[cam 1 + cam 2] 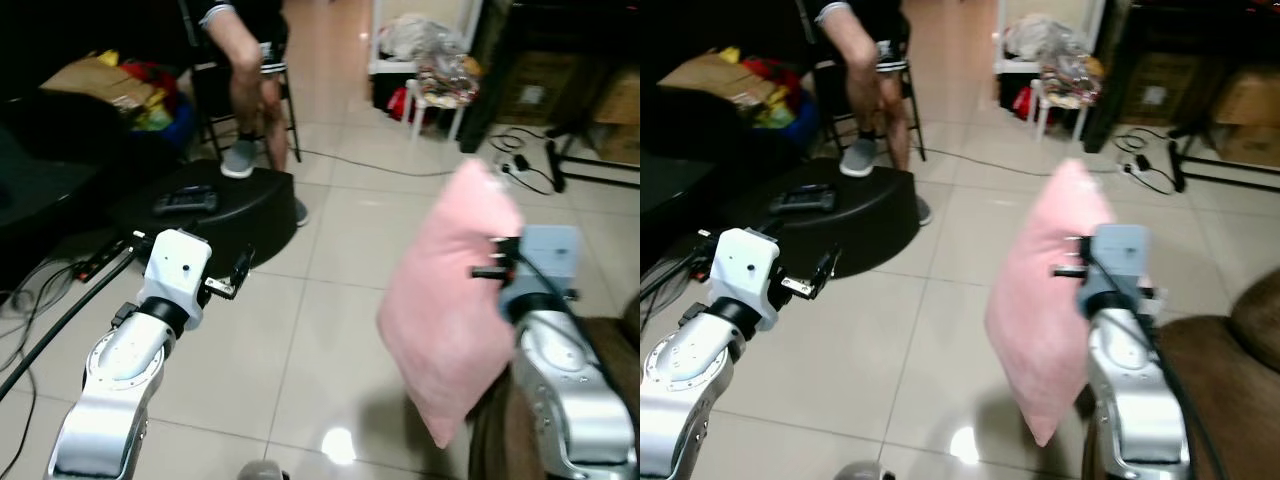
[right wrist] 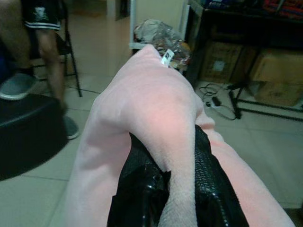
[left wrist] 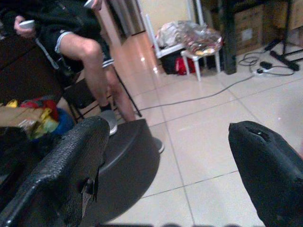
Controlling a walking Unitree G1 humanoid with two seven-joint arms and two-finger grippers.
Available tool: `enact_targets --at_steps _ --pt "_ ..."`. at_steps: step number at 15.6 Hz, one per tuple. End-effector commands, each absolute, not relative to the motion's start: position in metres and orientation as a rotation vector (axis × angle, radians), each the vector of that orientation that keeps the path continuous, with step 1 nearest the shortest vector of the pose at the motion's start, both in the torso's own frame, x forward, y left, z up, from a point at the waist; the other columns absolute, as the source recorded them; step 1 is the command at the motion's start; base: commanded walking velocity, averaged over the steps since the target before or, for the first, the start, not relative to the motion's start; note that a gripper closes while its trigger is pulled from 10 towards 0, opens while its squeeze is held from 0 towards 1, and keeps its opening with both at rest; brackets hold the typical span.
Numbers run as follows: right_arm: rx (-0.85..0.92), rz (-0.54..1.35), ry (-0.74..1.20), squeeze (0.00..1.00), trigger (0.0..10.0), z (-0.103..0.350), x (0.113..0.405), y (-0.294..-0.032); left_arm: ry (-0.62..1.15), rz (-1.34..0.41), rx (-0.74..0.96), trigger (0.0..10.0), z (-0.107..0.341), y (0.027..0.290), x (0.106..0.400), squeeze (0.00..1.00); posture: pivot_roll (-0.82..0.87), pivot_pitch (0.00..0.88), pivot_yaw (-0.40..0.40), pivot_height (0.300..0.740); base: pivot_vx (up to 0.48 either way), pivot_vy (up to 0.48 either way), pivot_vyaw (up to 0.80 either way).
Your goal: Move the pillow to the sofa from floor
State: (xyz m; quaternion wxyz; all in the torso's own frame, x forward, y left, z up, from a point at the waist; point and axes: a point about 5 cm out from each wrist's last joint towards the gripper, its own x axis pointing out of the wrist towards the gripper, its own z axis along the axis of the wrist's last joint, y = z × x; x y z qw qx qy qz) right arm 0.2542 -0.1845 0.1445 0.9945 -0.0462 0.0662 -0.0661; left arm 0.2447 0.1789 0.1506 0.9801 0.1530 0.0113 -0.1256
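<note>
Right pincer (image 2: 173,189) has its two black fingers (image 2: 210,189) pinching a fold of the pink pillow (image 1: 450,310), which hangs clear of the tiled floor (image 1: 300,330) in front of my right arm. From the head camera I can see those fingers only in part, against the pillow beside the grey wrist housing, and only the wrist view shows the fabric bulging up between them. The pillow's lower corner points down toward the floor, well above it. At the lower right a brown sofa (image 1: 1230,370) edge is cut off by the frame, just beside my right arm, and the pillow is not on it.

Left pincer (image 3: 165,170) is spread wide and holds nothing, raised over the floor near a low black round stand (image 1: 230,205) with a dark controller-like thing on top that I cannot make out clearly. Behind the stand a person (image 1: 245,60) sits on a chair, seen only from the torso down, one foot on the stand. Cables (image 1: 525,165) trail on the floor farther back near a white stool (image 1: 435,100) piled with blurred clutter.
</note>
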Motion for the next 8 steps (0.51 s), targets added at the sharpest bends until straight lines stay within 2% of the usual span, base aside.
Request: enact_targets --at_steps 1,3,5,7,8 --pt "-0.063 -0.121 0.091 0.0 10.0 0.1527 0.2545 -0.1828 0.034 -0.235 0.325 10.0 0.1478 0.1807 0.2434 0.43 -0.04 0.0 0.035 0.74 0.0 0.0 0.0" --pt "-0.027 -0.119 0.093 0.0 10.0 0.1523 0.2544 -0.1823 0.024 -0.232 0.338 10.0 0.1495 0.1808 0.2431 0.42 -0.04 0.0 0.035 0.74 0.0 0.0 0.0" --pt "-0.003 -0.122 0.091 0.0 10.0 0.1528 0.2536 -0.1828 0.021 -0.232 0.333 10.0 0.1504 0.1808 0.2435 0.41 -0.04 0.0 0.037 0.74 0.0 0.0 -0.8" --pt "0.001 -0.129 0.084 0.0 10.0 0.1528 0.252 -0.1826 0.024 -0.233 0.328 10.0 0.1504 0.181 0.2441 0.31 -0.05 0.0 0.047 0.74 0.0 0.0 -0.8" --pt "0.002 -0.13 0.084 0.0 10.0 0.152 0.2512 -0.1816 0.028 -0.238 0.327 10.0 0.1502 0.1809 0.2443 0.16 -0.05 0.0 0.052 0.74 0.0 0.0 -0.8"
